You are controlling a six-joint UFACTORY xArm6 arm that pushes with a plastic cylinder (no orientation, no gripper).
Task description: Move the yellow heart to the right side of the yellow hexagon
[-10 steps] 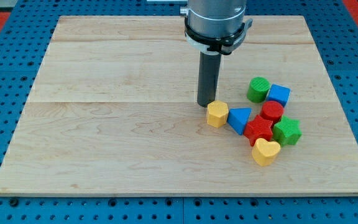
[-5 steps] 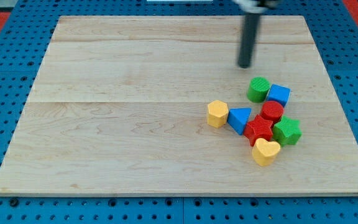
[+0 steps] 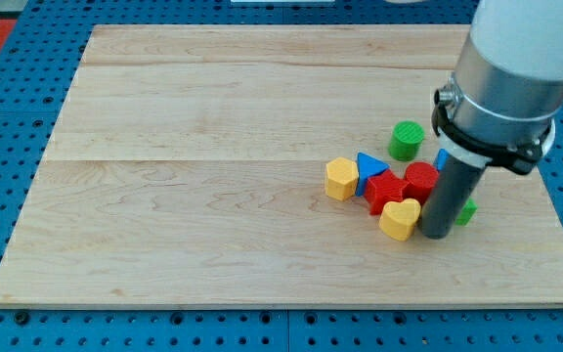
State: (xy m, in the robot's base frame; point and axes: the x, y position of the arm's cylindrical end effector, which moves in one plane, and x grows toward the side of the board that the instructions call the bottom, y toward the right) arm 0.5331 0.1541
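The yellow heart (image 3: pixel 399 219) lies on the wooden board (image 3: pixel 213 176) at the view's lower right. My tip (image 3: pixel 435 235) touches its right side. The yellow hexagon (image 3: pixel 340 179) sits up and to the left of the heart. A blue triangle (image 3: pixel 368 165) touches the hexagon's right side. A red star-like block (image 3: pixel 385 191) lies between the hexagon and the heart, with a red cylinder (image 3: pixel 420 181) to its right.
A green cylinder (image 3: pixel 407 140) stands apart above the cluster. A green block (image 3: pixel 467 210) and a blue block (image 3: pixel 442 158) are mostly hidden behind my rod and arm. The board's right edge is close by.
My tip swung from left of the cluster, up over the top, down to the heart's right. The heart, red blocks and blue triangle have shifted left and up; the hexagon stayed.
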